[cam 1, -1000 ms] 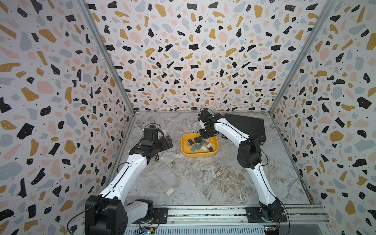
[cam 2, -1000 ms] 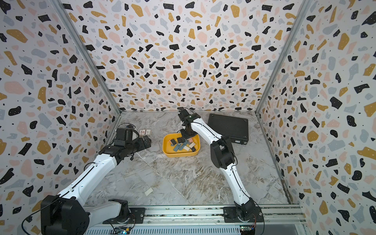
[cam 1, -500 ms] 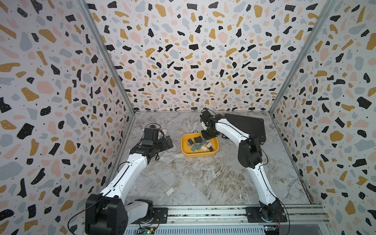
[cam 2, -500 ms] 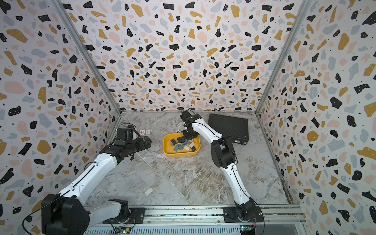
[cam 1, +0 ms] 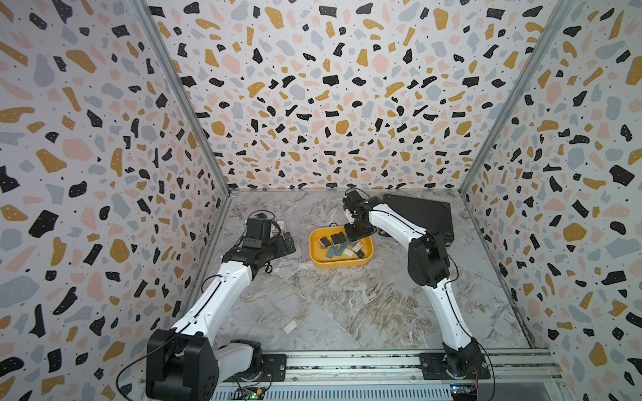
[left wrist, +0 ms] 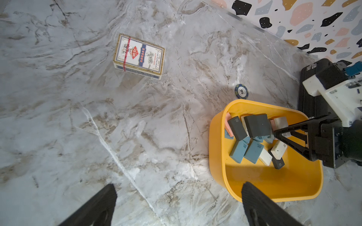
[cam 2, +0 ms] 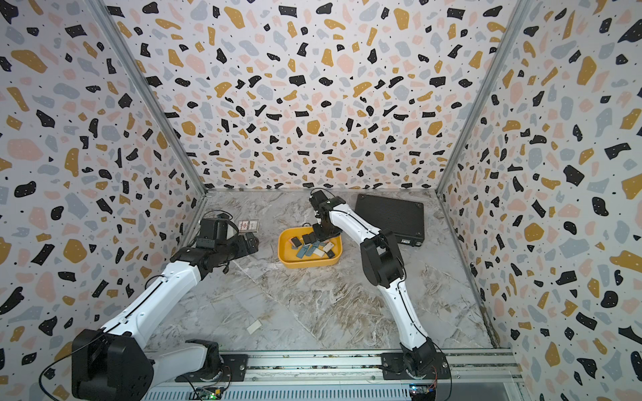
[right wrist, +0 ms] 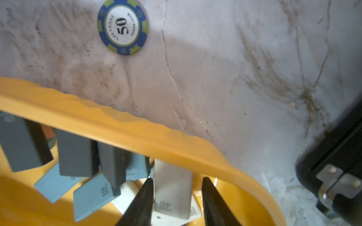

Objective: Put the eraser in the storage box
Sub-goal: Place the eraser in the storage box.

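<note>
The right jaws stand partly apart astride a white eraser [right wrist: 172, 187], one finger against it and the other clear of it. The eraser sits inside the storage box [right wrist: 137, 129], close to its wall, among other erasers [right wrist: 76, 156]. Beyond the rim lies a poker chip [right wrist: 123, 26], with a black case [right wrist: 333, 156] off to one side. The left jaws gape wide above the tabletop [left wrist: 98, 117], just beside the box, a card pack [left wrist: 139, 55] ahead.

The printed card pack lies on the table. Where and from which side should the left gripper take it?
Come from straight above and close across the two long edges of the card pack, near its middle. It lies flat on the table with free space all around, and its width likely suits the open left gripper better than its length.
</note>
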Robot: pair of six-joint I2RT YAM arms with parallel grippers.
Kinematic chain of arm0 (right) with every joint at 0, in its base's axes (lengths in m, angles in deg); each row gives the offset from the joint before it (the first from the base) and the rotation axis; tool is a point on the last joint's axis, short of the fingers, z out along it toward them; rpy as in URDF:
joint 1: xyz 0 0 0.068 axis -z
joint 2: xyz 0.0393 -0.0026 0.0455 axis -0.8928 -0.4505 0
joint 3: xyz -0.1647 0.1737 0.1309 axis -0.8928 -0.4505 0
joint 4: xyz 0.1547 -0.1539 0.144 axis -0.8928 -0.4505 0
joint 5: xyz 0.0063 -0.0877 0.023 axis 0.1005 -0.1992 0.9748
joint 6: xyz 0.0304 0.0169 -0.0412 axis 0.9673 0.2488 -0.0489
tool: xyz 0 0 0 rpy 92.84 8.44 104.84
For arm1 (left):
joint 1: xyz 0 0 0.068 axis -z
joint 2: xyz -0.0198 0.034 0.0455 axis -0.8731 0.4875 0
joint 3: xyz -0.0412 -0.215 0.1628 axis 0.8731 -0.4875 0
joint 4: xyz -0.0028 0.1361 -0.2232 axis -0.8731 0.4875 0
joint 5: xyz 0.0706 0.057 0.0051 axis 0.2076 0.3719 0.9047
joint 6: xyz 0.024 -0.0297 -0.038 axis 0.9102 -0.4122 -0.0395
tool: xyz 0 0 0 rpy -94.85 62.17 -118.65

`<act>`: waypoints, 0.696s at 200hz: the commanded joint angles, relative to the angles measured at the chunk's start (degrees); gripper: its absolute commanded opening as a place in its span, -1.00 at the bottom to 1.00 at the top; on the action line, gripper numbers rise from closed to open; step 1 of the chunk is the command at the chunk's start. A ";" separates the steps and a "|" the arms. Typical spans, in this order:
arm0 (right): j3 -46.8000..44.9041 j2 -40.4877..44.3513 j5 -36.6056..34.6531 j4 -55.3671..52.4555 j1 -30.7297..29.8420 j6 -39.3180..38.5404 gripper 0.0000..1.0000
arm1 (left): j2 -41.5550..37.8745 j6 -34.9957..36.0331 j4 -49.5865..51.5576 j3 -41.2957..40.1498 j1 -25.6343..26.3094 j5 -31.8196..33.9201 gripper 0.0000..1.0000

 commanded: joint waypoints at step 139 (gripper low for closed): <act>-25.55 33.11 0.71 13.98 0.33 5.13 0.26 | -6.81 -0.94 9.71 -14.45 11.94 6.26 0.91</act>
